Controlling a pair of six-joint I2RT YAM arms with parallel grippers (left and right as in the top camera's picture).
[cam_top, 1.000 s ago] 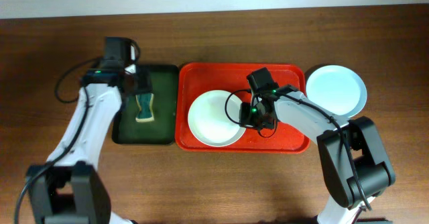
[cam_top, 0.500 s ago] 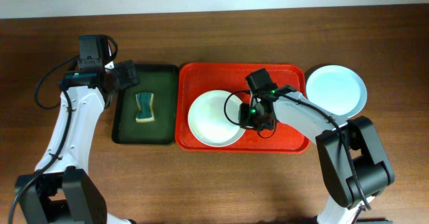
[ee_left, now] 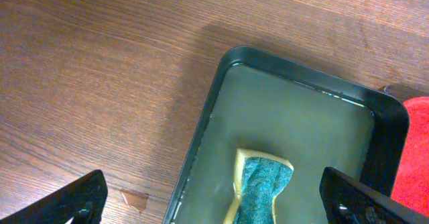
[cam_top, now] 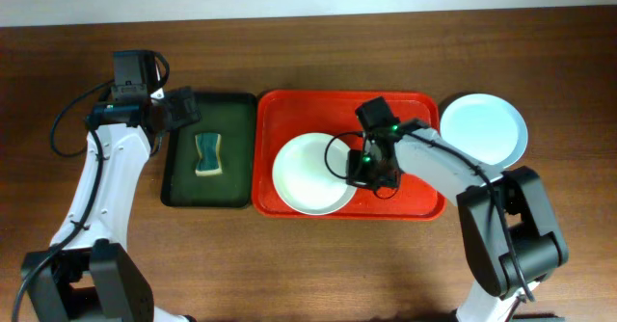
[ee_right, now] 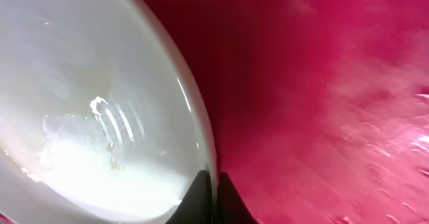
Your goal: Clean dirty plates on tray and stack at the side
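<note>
A pale plate [cam_top: 308, 177], white to faint mint, lies on the red tray [cam_top: 405, 110] at its left half. My right gripper [cam_top: 360, 168] is shut on the plate's right rim; in the right wrist view the two fingertips [ee_right: 214, 196] pinch the rim of the plate [ee_right: 87, 117], whose inside looks wet, with the red tray [ee_right: 322, 103] beyond. A pale blue plate [cam_top: 482, 129] sits on the table right of the tray. My left gripper [cam_top: 179, 110] is open and empty above the far left corner of the dark green tray; its fingers [ee_left: 214, 200] spread wide.
The dark green tray [cam_top: 236, 110] lies left of the red tray and holds a teal and yellow sponge [cam_top: 207, 155], also in the left wrist view [ee_left: 263, 184]. A small wet spot [ee_left: 134, 198] is on the wooden table beside the green tray [ee_left: 214, 110].
My left arm swung left and back, off the sponge, then held still. The plate on the red tray shifted slightly to the right with my right gripper on its rim.
</note>
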